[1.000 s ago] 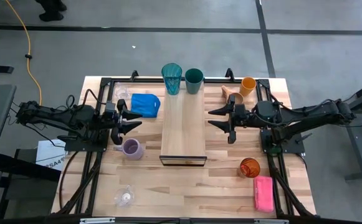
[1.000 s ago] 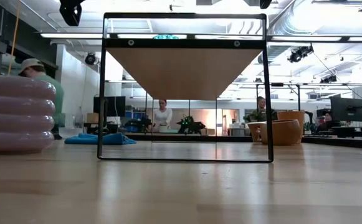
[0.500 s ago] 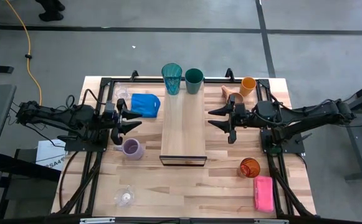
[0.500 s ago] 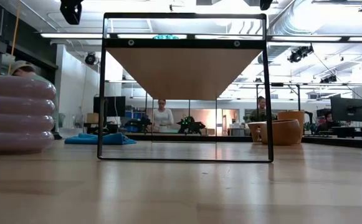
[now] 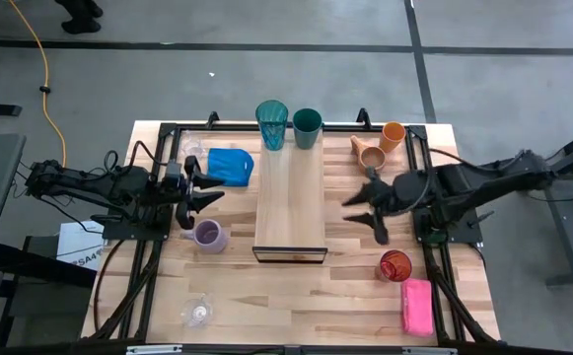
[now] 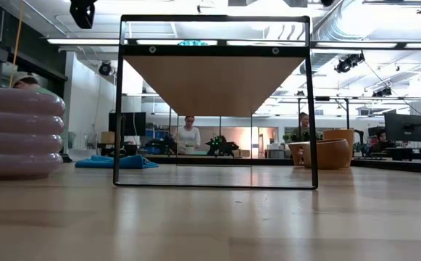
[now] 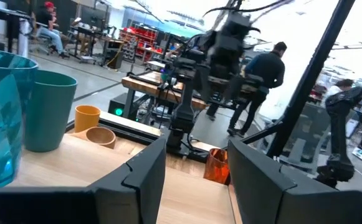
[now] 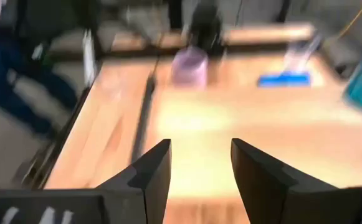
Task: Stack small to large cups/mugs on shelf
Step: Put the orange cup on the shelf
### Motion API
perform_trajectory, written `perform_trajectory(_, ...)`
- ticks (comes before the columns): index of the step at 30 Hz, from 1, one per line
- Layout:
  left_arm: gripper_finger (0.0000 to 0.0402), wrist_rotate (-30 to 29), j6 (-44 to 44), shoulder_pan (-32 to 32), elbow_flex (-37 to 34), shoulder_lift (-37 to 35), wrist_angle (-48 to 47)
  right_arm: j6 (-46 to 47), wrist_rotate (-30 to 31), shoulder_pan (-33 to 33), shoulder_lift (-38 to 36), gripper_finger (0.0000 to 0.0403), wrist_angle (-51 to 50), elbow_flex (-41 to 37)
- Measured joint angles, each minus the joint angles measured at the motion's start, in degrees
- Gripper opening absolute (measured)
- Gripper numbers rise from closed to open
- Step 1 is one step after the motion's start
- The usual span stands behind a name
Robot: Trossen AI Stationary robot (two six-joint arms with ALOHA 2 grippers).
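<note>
Both end effectors hang open and empty above the counter [image 5: 296, 306], the left end effector [image 5: 205, 186] beside the lavender mug [image 5: 207, 234], the right end effector [image 5: 365, 211] between the shelf [image 5: 290, 202] and the red cup [image 5: 395, 264]; teal tumbler [image 5: 271, 124] and green cup [image 5: 307, 126] stand at the far edge.

Both arms are matte black, built of slim jointed segments with thin black cables looped along them. The left gripper [image 5: 210, 184] and the right gripper [image 5: 366, 211] each end in two dark, flat, angular fingers [image 7: 144, 176] with bevelled edges. Each arm mounts on a black frame base.
</note>
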Motion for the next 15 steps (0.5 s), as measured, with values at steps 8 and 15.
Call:
perform_trajectory(8,0.0161,-0.47,0.0,0.01,0.0,0.0,0.02,20.08,-3.99,12.93,5.18,0.0158,-30.02,7.35)
perform_trajectory(15,0.0161,-0.53,-0.02,0.01,0.0,0.0,0.02,31.95,-5.97,22.59,7.59,0.0162,-35.76,2.69)
